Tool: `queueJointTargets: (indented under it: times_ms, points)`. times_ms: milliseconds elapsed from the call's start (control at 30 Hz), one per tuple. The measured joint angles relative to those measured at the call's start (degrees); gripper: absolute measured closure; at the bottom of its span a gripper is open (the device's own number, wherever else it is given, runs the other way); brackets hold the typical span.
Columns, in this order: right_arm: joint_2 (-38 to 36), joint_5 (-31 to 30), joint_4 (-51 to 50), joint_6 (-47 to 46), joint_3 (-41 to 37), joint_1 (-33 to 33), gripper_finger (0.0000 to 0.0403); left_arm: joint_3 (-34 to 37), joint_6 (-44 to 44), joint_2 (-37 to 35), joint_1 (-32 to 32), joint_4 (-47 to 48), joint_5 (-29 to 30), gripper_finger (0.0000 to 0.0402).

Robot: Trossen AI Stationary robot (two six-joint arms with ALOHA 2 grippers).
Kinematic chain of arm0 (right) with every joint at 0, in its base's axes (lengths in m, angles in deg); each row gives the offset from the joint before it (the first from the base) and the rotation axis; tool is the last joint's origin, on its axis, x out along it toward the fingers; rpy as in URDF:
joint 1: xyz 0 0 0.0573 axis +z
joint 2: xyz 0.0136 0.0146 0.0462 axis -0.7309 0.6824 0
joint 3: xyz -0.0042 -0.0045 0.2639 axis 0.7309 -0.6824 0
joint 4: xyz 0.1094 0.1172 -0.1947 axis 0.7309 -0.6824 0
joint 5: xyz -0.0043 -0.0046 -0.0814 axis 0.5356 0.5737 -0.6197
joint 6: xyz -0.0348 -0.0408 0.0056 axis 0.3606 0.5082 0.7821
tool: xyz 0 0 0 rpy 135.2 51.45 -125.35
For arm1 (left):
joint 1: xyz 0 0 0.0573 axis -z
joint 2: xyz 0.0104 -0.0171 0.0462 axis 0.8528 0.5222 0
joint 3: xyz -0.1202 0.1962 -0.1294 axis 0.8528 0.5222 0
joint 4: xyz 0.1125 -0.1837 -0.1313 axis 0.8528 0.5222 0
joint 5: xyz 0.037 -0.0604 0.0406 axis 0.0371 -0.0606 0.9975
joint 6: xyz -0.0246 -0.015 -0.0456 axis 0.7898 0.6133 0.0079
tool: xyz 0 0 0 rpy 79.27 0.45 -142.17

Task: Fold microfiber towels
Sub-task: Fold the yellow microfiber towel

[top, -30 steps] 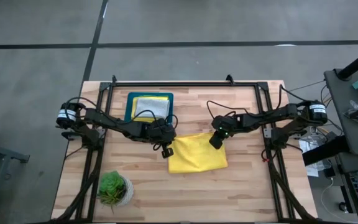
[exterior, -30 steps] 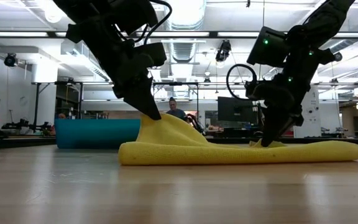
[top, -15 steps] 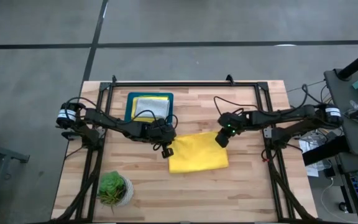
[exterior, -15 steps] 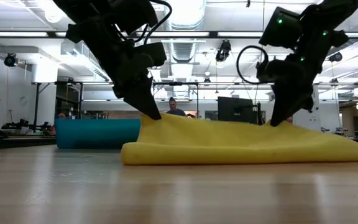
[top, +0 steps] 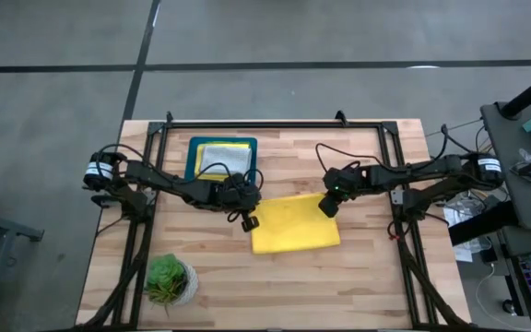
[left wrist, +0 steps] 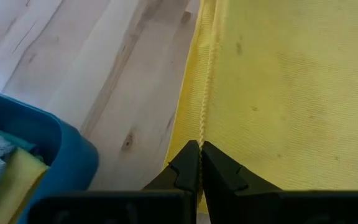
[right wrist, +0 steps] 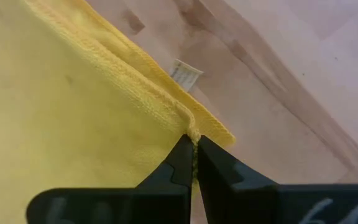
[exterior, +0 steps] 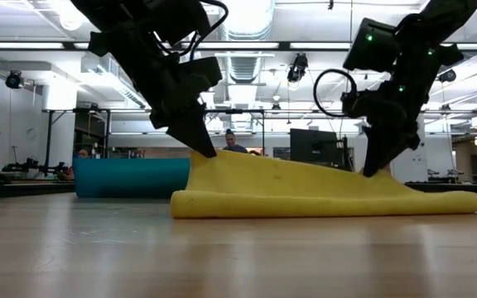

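Observation:
A yellow microfiber towel (top: 295, 234) lies mid-table, its near part (exterior: 321, 205) flat on the wood and its far edge lifted. My left gripper (top: 250, 221) is shut on the far left corner. My right gripper (top: 328, 207) is shut on the far right corner. In the low view the far edge (exterior: 288, 165) runs as a ridge between the two grippers. More folded towels (top: 223, 158) lie in the teal tray (top: 194, 159). My left gripper pinches the towel's hemmed edge (left wrist: 201, 127) between its two fingers, slanting down from the table's left. That corner (exterior: 209, 159) is held above the wood and the cloth slopes down from it. One layer or several, I cannot tell. My right gripper pinches the hemmed edge (right wrist: 191, 129) close to the corner that carries a small white label (right wrist: 185, 73). The fingers slant down from the table's right. Two hems lie together there. That corner (exterior: 379, 175) is held above the table.
The teal tray stands at the far left, just behind my left arm. A small potted plant (top: 168, 279) stands at the near left corner. A black frame (top: 275, 124) runs along the far edge. Bare wood (top: 367, 267) shows near and right of the towel.
My right gripper has moved up and toward the table's right edge, carrying the towel's far right corner. The far edge, slack and low at that end before, now stretches as a raised ridge between the grippers. The towel's near part stays on the table.

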Motion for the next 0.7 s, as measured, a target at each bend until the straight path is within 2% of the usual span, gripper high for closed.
queueJointTargets:
  times_ms: [200, 433, 700]
  points:
    - [0.58, -0.45, 0.11, 0.01, -0.04, 0.00, 0.0394, 0.09, 2.69, 1.64, 0.00, -0.30, 3.22, 0.0402]
    - [0.61, -0.87, 0.04, 0.24, -0.09, 0.00, 0.0394, -0.42, 2.83, 6.44, 0.00, -1.44, 3.26, 0.0402]
    - [0.63, -1.91, 0.54, 0.98, -0.09, 0.00, 0.0394, -0.44, 2.81, 6.52, 0.00, -0.55, 3.24, 0.0402]
